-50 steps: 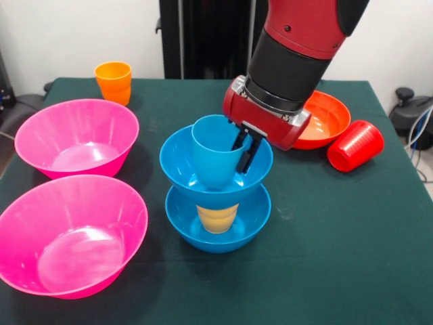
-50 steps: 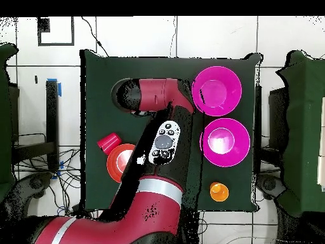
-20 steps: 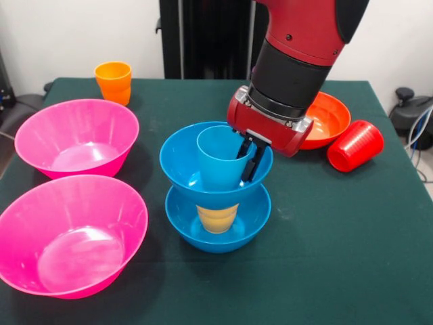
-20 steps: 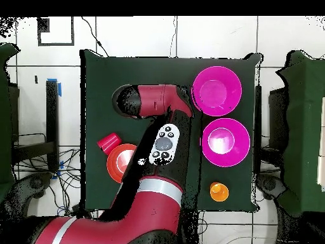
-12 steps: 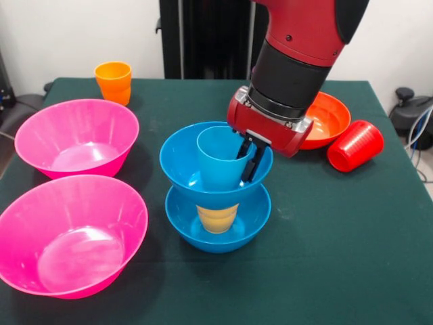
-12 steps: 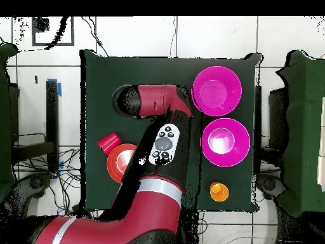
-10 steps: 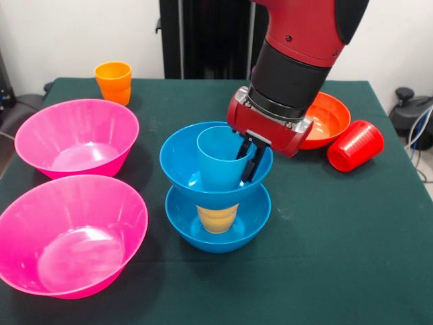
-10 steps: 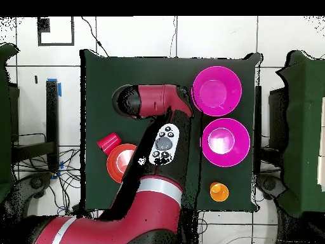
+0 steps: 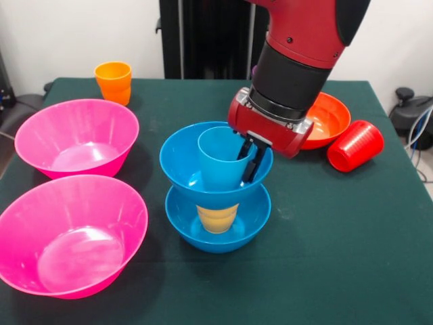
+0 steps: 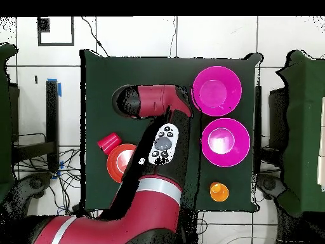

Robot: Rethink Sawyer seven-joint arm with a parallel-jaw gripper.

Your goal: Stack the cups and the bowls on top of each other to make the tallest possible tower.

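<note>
1. Four pieces form the tower at table centre: blue bowl, yellow cup, blue bowl, light blue cup.
2. The claw pinches that cup's rim at 3 o'clock.
3. Next, likely: release, lift clear.

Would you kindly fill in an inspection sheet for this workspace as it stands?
Surface: table under dark green cloth.
Job's things: tower of two blue bowls, a yellow cup between them, light blue cup in the upper bowl. Two pink bowls side by side. Orange cup upright at a corner. Red cup on its side beside the orange-red bowl.
Clutter: nothing seen.
Gripper: gripper astride the light blue cup's rim, one finger inside; grip cannot be told.
Cables: cables on the floor beside the table.
Surroundings: tiled floor.
</note>
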